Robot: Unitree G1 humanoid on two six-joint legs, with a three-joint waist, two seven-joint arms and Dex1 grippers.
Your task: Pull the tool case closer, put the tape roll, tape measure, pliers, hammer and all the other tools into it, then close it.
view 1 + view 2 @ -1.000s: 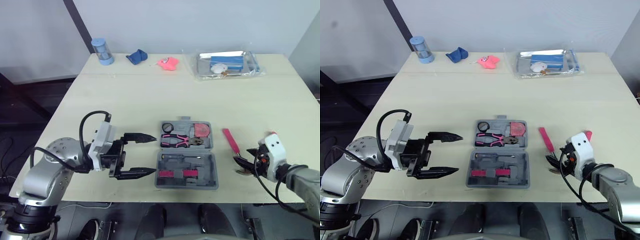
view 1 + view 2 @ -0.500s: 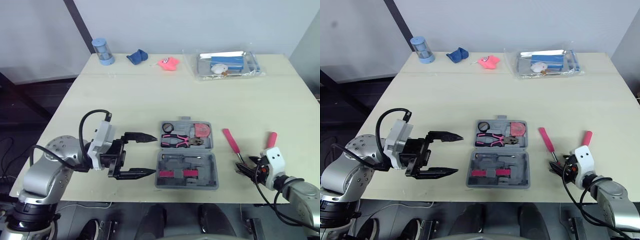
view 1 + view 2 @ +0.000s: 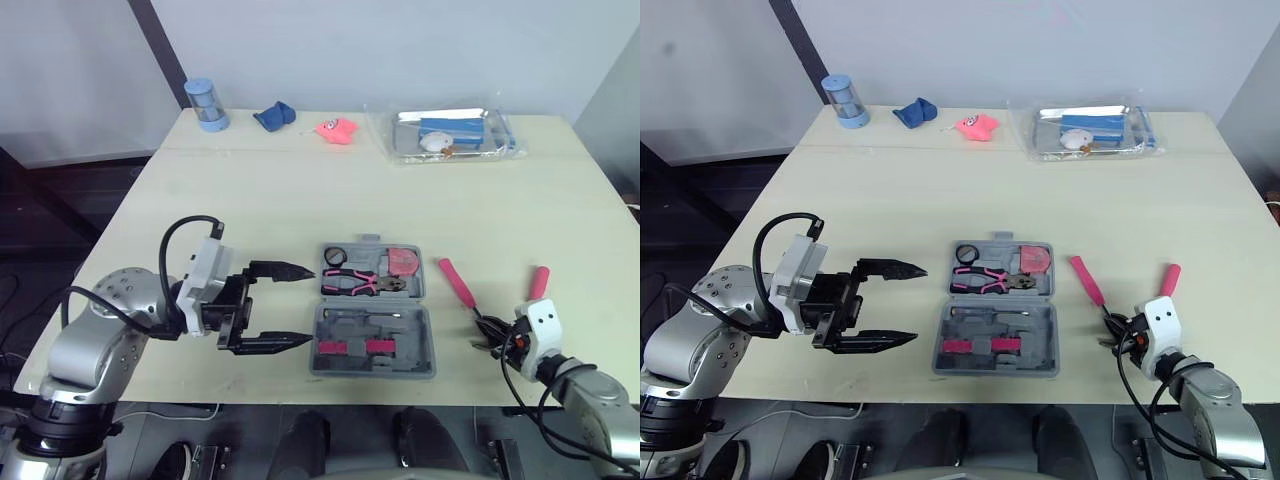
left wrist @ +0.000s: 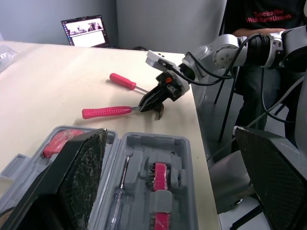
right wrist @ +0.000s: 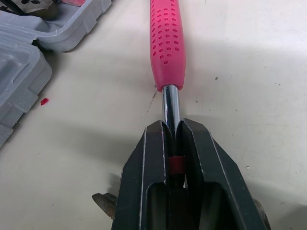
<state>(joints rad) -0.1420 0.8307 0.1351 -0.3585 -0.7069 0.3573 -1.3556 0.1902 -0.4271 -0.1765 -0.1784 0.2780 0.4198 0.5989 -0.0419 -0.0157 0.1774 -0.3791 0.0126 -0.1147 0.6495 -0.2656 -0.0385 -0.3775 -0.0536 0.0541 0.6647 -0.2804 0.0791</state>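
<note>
Your right fingers [image 5: 148, 182] are clenched on the shaft of the hammer [image 5: 166, 43], lying on the desk [image 3: 300, 190]; your left fingers [image 3: 280, 271] are spread wide beside the open case [image 3: 372, 345].

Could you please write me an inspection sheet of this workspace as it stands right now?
Surface: pale table, with a small red fleck beside the case.
Job's things: tool case lies open near the front edge, with pliers and tape measure inside; hammer and pink-handled screwdriver are out on the table to its right.
Clutter: blue cup, blue cloth, pink object and clear bag along the far edge.
Grippers: left gripper open, left of the case; right gripper shut on the hammer's metal shaft.
Cables: black cable loops at the left wrist.
Surroundings: grey wall; open laptop.
</note>
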